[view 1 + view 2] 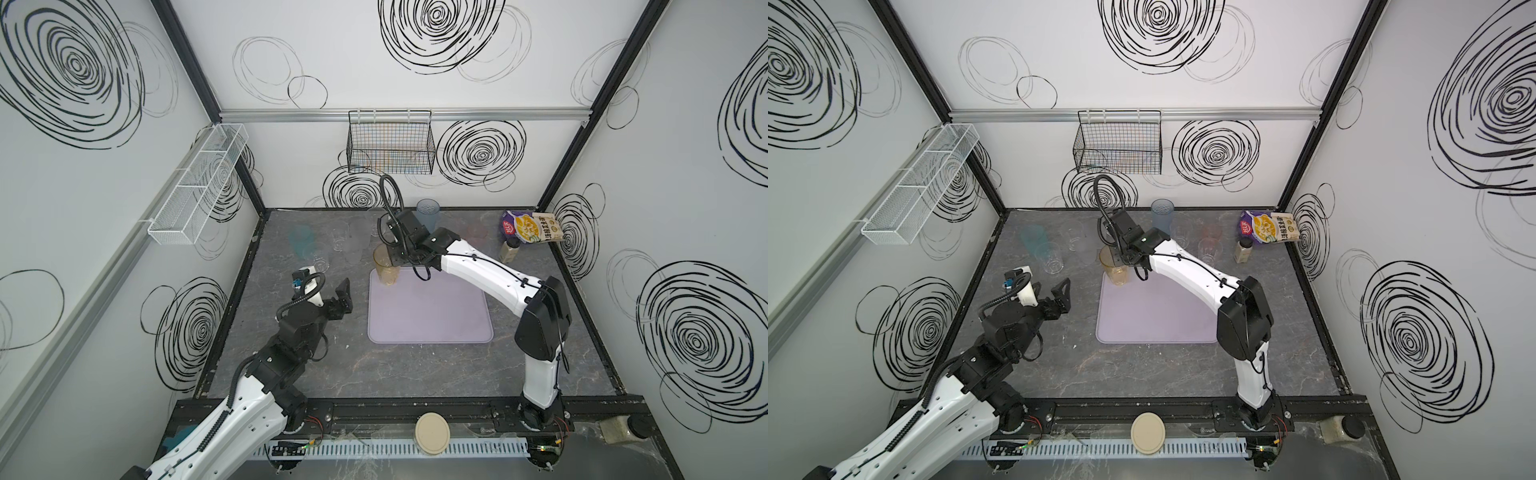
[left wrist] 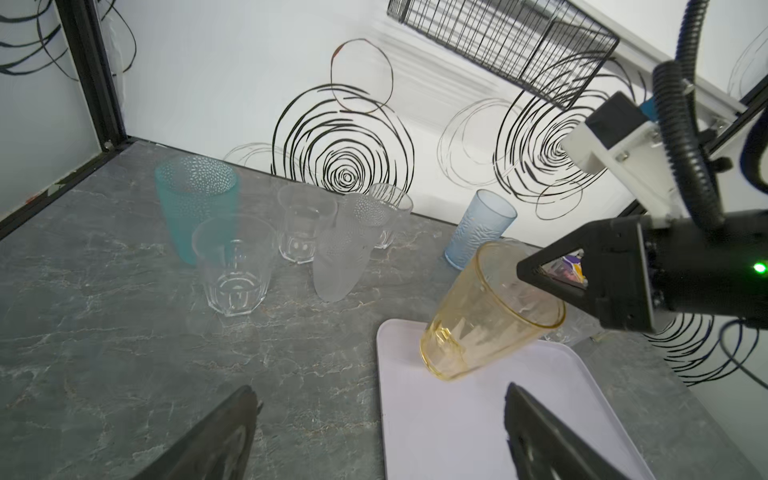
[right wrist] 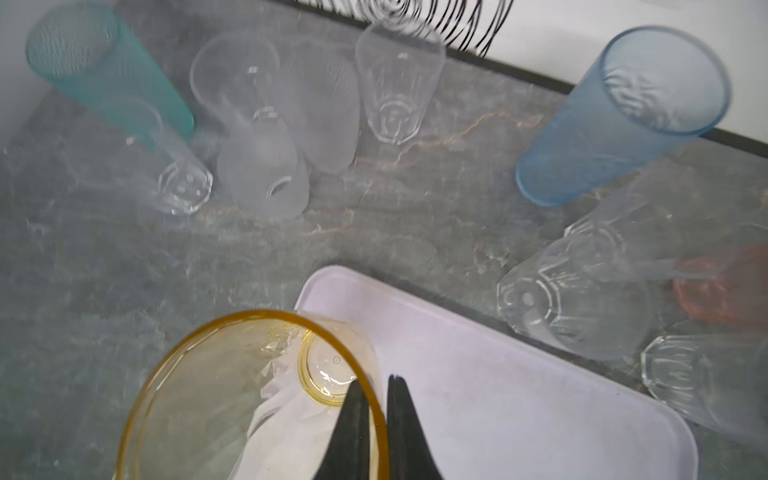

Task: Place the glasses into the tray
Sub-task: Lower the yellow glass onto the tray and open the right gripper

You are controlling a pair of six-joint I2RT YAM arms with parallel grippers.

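The right gripper [image 3: 376, 384] has its fingers clamped on the rim of the amber glass [image 2: 490, 311], one finger inside and one outside. The base of the glass is at the far corner of the lilac tray [image 1: 432, 316], on the side nearest the left arm. The left gripper [image 2: 380, 386] hangs over the bench [image 1: 311, 374] just beside the tray's left edge, fingers wide apart and empty. The other glasses, among them a teal one [image 2: 195, 208], a tall blue one [image 2: 478, 228] and a frosted one [image 2: 345, 257], stand on the bench beyond the tray.
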